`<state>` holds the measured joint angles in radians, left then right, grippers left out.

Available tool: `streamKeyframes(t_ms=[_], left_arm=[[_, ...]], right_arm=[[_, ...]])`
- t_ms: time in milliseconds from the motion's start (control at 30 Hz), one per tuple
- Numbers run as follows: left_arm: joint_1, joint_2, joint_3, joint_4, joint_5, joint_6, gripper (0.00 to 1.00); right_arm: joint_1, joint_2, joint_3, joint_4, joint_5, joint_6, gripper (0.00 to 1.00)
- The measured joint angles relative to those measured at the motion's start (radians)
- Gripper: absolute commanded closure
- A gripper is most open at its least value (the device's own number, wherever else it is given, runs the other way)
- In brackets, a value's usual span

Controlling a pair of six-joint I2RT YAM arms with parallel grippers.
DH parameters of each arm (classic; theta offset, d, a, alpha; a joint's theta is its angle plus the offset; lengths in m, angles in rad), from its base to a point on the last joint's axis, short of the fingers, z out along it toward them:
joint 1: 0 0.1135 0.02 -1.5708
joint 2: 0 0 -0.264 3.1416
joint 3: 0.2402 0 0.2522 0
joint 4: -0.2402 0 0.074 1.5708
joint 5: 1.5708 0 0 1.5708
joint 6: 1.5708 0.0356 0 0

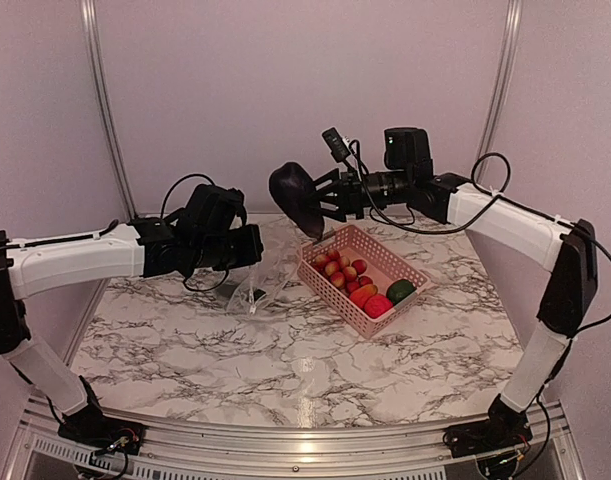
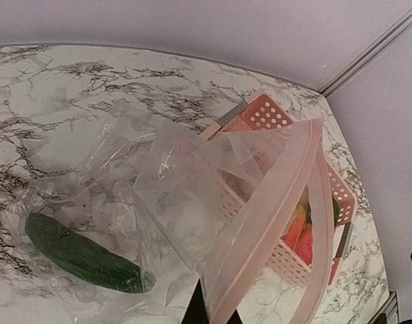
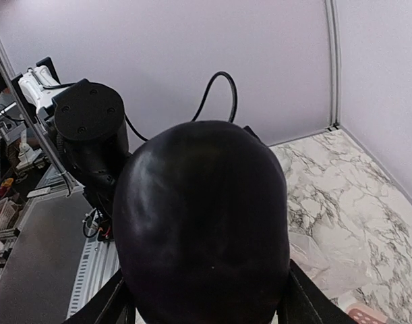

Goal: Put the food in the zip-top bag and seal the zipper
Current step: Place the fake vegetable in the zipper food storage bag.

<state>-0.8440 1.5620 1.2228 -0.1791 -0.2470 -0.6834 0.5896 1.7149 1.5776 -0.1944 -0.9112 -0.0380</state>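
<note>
Right jaws: clenched on either side of a dark eggplant [image 1: 293,197], gripping its wide body and carrying it in mid-air.
Eggplant: glossy and near-black, it fills most of the right wrist view [image 3: 202,223]. It hangs clear of the counter, above the far left corner of the basket, up and to the right of the bag.
Left jaws: shut tight, pinching the zip-top bag [image 1: 260,290] at its mouth and holding that edge lifted off the counter.
Zipper: the translucent strip [image 2: 259,236] arcs up from the jaws across the left wrist view. Its two sides stand apart, so the mouth is open and faces the basket.
Zip-top bag: clear and crinkled [image 2: 158,196], its body sags from the jaws down to the counter, just beside the basket's left corner.
Inside the bag: one long green vegetable [image 2: 81,256] lies at the bottom, flat against the counter.
Pink basket: slatted plastic [image 1: 330,298], standing at an angle on the counter to the right of the bag, below the right arm's wrist.
Food in the basket: small red-yellow round fruits [image 1: 340,268] cluster at the far end. An orange piece [image 1: 363,293] and a red piece [image 1: 378,305] sit at the near end, and a green piece [image 1: 401,290] lies beside them against the right wall.
Counter: white with grey marble veining [image 1: 235,370].
Arms: the left arm [image 1: 75,260] reaches in from the left and the right arm [image 1: 505,220] from the right, both wrists raised over the far half of the counter.
</note>
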Motion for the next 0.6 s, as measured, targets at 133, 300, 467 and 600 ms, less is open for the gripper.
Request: streamKeyframes(t_ms=[133, 300, 467, 600], left_arm=[[0.000, -0.001, 0.008, 0.038, 0.032, -0.036, 1.00], [0.000, -0.017, 0.008, 0.069, 0.063, -0.085, 1.00], [0.000, -0.078, 0.006, 0.097, 0.063, -0.141, 1.00], [0.001, -0.143, -0.007, 0.131, 0.055, -0.175, 1.00]], right_arm=[[0.040, 0.058, -0.003, 0.259, -0.119, 0.228, 0.63], [0.061, 0.127, -0.035, 0.587, -0.191, 0.497, 0.62], [0.063, 0.146, -0.085, 0.678, -0.203, 0.557, 0.52], [0.063, 0.133, -0.129, 0.632, -0.180, 0.477, 0.40]])
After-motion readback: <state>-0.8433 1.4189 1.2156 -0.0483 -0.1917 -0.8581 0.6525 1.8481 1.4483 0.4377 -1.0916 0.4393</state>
